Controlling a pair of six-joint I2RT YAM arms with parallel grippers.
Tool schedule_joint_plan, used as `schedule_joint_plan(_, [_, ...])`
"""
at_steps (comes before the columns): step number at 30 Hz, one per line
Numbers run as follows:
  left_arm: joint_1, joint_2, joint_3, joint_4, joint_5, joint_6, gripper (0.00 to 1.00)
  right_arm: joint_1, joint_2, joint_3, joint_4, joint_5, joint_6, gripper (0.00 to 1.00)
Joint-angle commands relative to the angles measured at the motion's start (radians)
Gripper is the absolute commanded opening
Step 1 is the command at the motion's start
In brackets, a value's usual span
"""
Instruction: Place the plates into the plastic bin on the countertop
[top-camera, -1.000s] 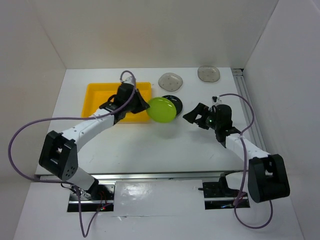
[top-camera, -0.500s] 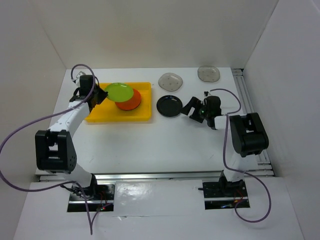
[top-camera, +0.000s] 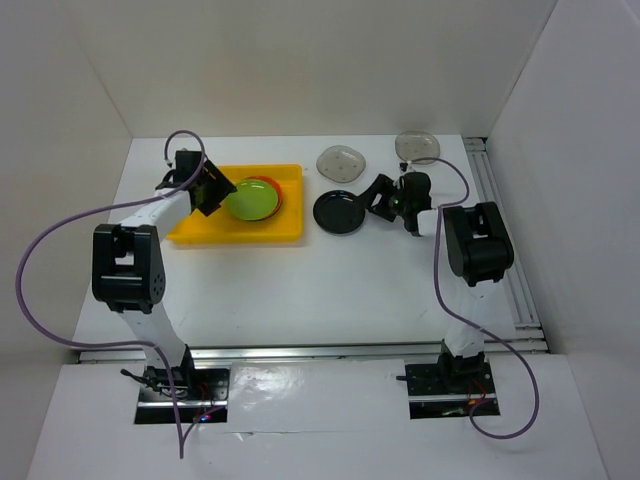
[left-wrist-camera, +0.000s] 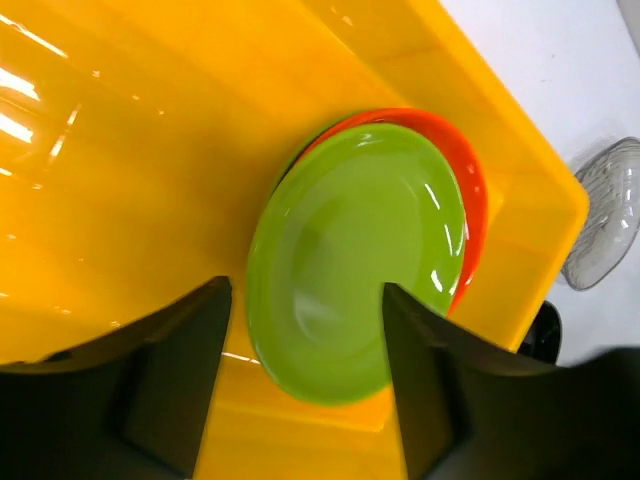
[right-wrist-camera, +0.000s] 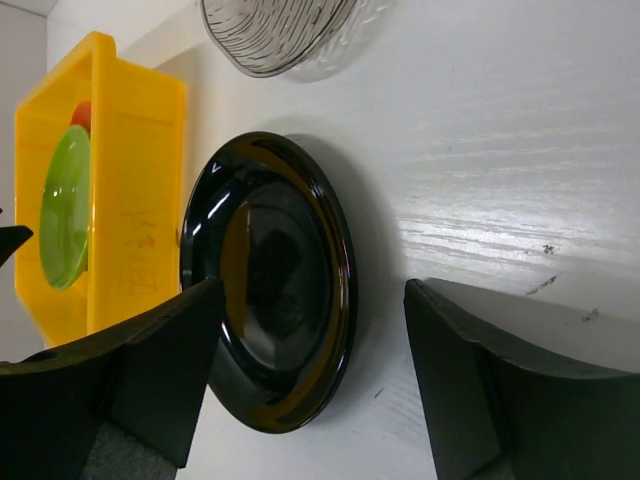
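Here the black plate (right-wrist-camera: 275, 290) lies flat between the spread right fingers (right-wrist-camera: 130, 390).

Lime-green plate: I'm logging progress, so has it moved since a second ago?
Yes. The lime-green plate moved left, from over the black plate into the yellow bin, and now lies on the orange plate.

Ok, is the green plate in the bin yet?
In. The green plate lies on the orange plate inside the bin; the left gripper is open.
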Motion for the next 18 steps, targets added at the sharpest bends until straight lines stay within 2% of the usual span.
schedule_joint_plan(1, [-0.011,0.024,0.041,0.002,0.005,0.013,0.77,0.009,0.066,0.008,-0.12,0.06,-0.021,0.79])
schedule_joint_plan(4, [-0.011,0.051,0.076,-0.044,0.005,0.013,0.87,0.009,0.085,0.008,-0.12,0.051,-0.012,0.66])
schedule_joint_plan(6, [-0.02,0.051,0.076,-0.063,-0.006,0.013,1.0,0.018,0.104,0.008,-0.12,0.051,-0.001,0.62])
schedule_joint_plan(9, [-0.041,0.033,0.099,-0.15,-0.055,0.002,1.0,0.03,0.126,0.008,-0.12,0.042,-0.001,0.51])
schedule_joint_plan(10, [-0.063,-0.002,0.11,-0.208,-0.108,0.002,1.0,0.03,0.126,0.008,-0.12,0.042,-0.001,0.42])
schedule_joint_plan(12, [-0.083,-0.048,0.119,-0.263,-0.158,-0.007,1.0,0.04,0.126,0.008,-0.12,0.042,-0.001,0.34])
schedule_joint_plan(13, [-0.094,-0.077,0.119,-0.282,-0.17,-0.018,1.0,0.04,0.126,0.008,-0.12,0.051,-0.001,0.24])
schedule_joint_plan(14, [-0.103,-0.154,0.09,-0.291,-0.184,-0.018,1.0,0.04,0.114,0.008,-0.13,0.051,-0.013,0.07])
schedule_joint_plan(18, [-0.166,-0.349,-0.039,-0.248,-0.184,-0.027,1.0,0.03,0.063,-0.036,-0.12,0.051,-0.013,0.02])
